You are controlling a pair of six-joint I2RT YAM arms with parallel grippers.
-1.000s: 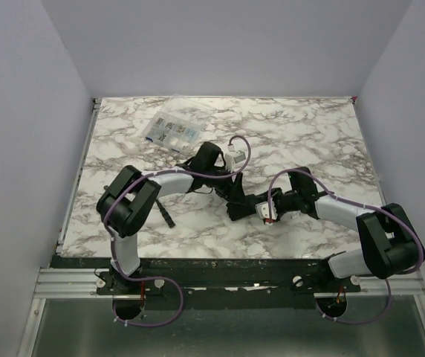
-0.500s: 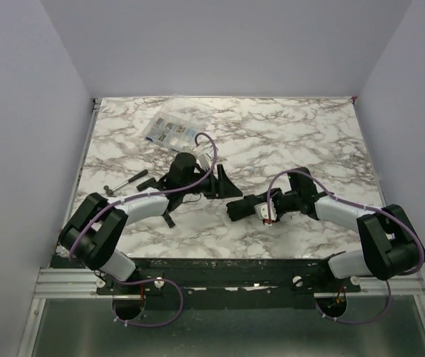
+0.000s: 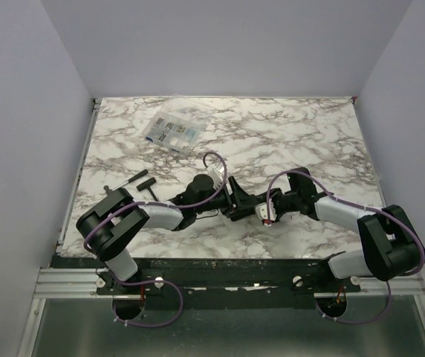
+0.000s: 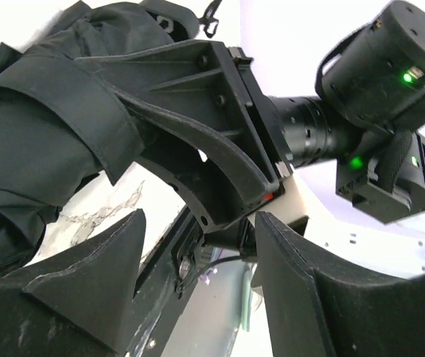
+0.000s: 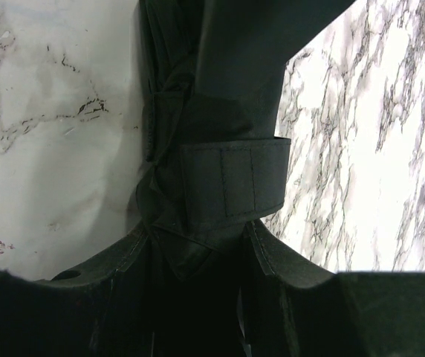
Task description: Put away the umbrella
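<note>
black umbrella (image 5: pixel 227 178) — pinched in right jaws, left jaws spread.

Left arm (image 3: pixel 160 216): folded low, reaching from lower left to centre.
Left gripper (image 3: pixel 235 195): fingers apart.
Right arm (image 3: pixel 339 212): reaching from lower right to centre.
Right gripper (image 3: pixel 253 206): clamped on the umbrella (image 5: pixel 220 111).

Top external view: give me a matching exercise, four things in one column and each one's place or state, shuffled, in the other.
1. folded dark fabric umbrella
2. clear plastic compartment box
3. left pincer
4. small black-handled tool

A. far part of the marble table, left of centre
B. open
C. clamped in the right pincer
D. by the left edge, nearer the arm bases

Pairs: 1-C, 2-A, 3-B, 4-D
</note>
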